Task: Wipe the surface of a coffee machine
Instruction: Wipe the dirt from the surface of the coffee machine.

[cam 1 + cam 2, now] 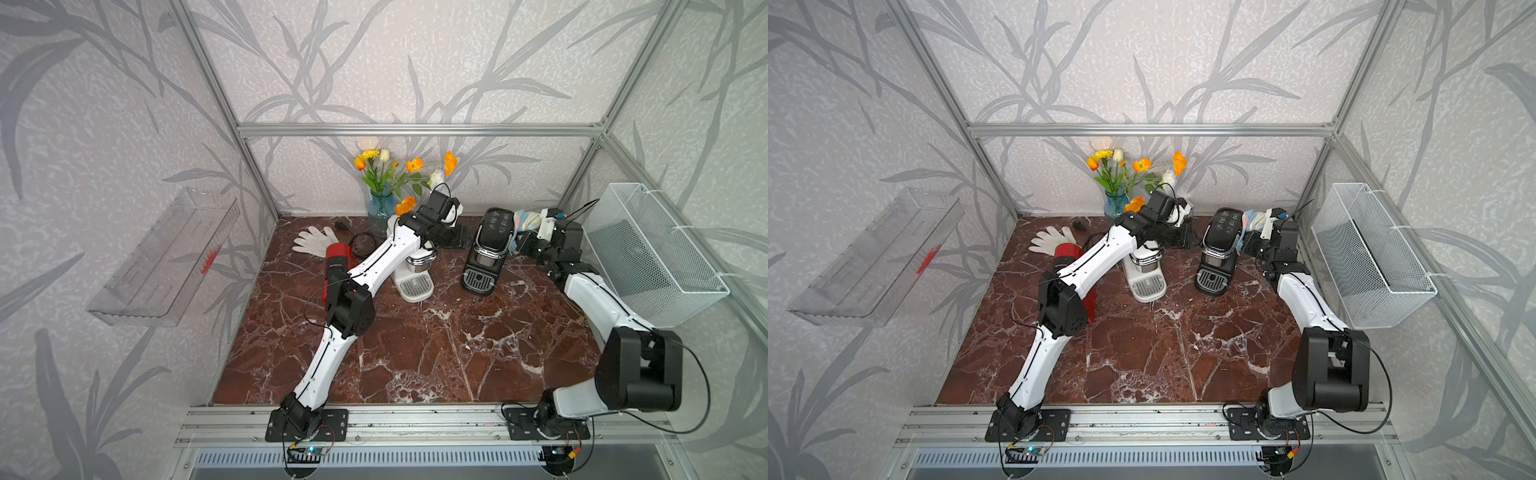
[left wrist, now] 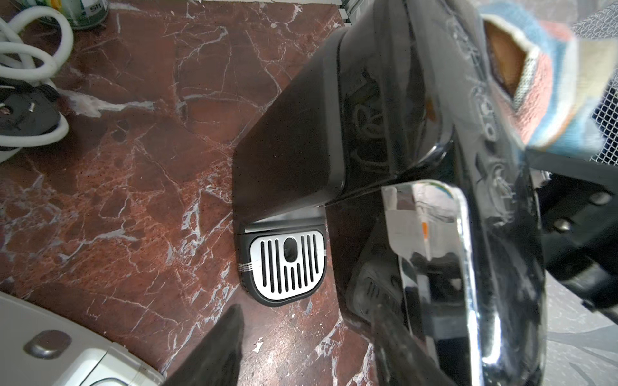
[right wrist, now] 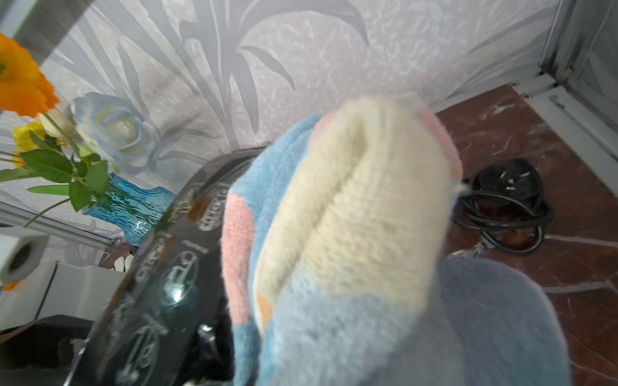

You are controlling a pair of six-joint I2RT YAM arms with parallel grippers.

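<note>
Right gripper [image 1: 534, 228] pinches the cloth [image 1: 524, 220] by a bunched fold, pressing it to the machine's [image 1: 488, 245] glossy top edge, back right of the table [image 1: 415, 353]. The cloth looks soft and light: grip deep. The machine looks slick and may slide. Left gripper [image 1: 457, 237] waits at its flank, jaws spread, empty.

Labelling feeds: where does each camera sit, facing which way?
Top views: high in front, looking down at the table; left arm, right arm show.
Left wrist: on that arm, looks down the black coffee machine at its drip tray; both fingers show.
Right wrist: on that arm, faces the back wall; cloth blocks its own parts.
Wrist views share machine and cloth.
</note>
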